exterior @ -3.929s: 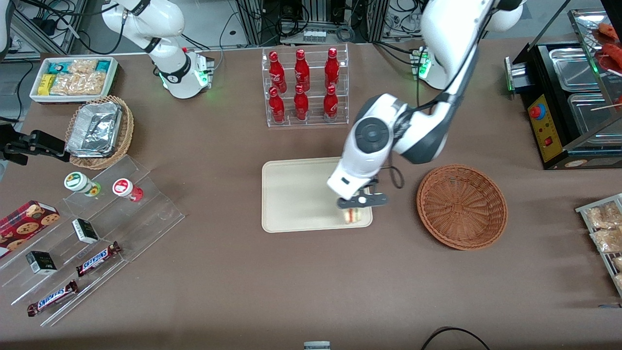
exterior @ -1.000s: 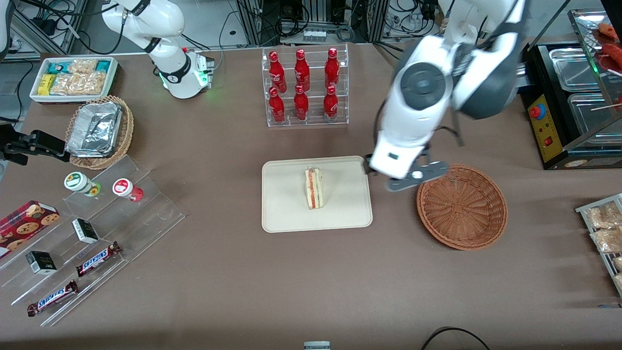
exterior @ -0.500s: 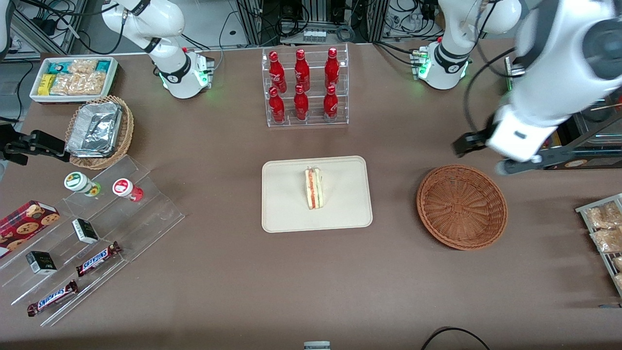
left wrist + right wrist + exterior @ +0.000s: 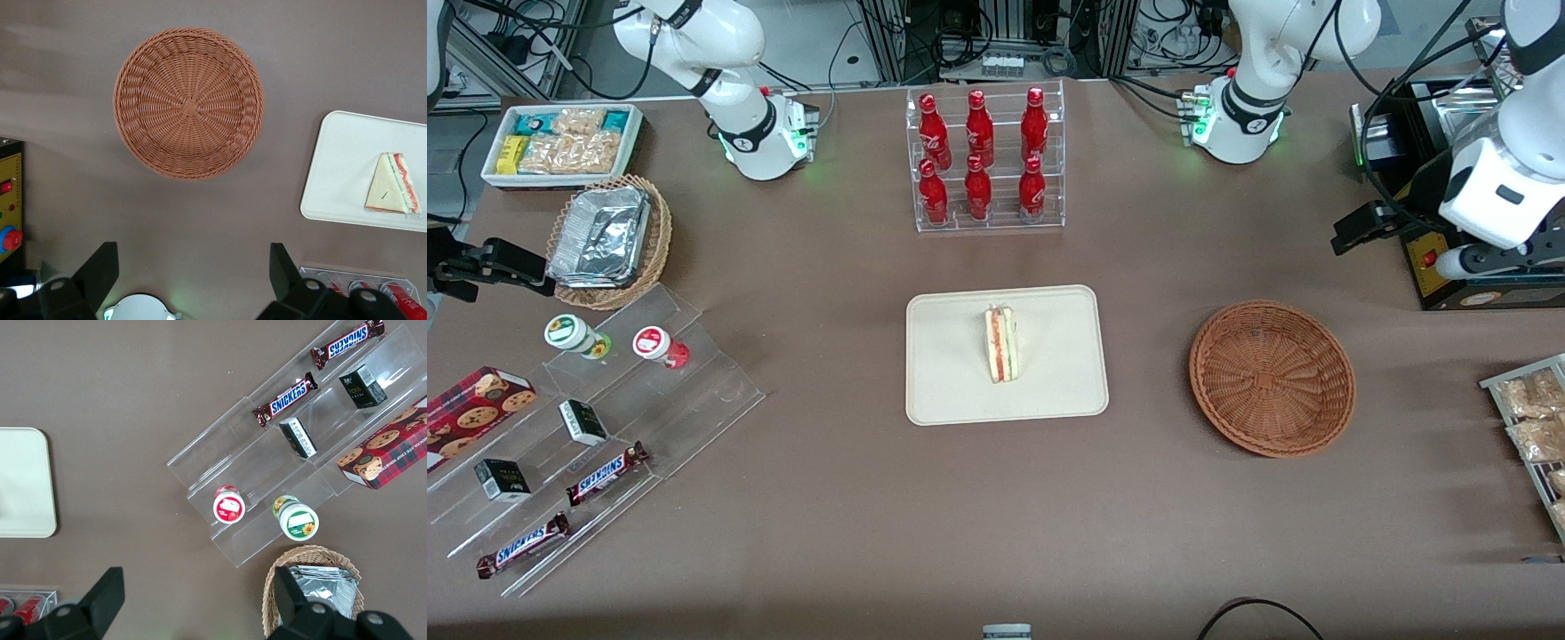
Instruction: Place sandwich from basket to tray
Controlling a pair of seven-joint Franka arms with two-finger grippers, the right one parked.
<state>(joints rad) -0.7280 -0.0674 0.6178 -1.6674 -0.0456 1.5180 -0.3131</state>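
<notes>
The cream triangular wrapped sandwich [image 4: 1002, 344] is now lying on your flat beige tray [image 4: 943, 391], the round reddish-brown wicker basket [image 4: 1272, 378] still empty; your gripper [image 4: 193, 277], fingers spread, is retreating toward three o'clock.

Reddish-brown woven basket [image 4: 1272, 378], cream tray [image 4: 951, 373]

gripper [image 4: 190, 277]: fingers spread wide, raised at working arm's end, well apart from all below | cream-beige rectangular tray [image 4: 951, 391]: only the pale triangular sandwich [image 4: 1001, 344] on it, bare around | reddish-brown round wicker basket [image 4: 1272, 378]: nothing inside, open table between it and tray | clear rack of red bottles [image 4: 985, 158]: upright, farther from front camera than tray
</notes>
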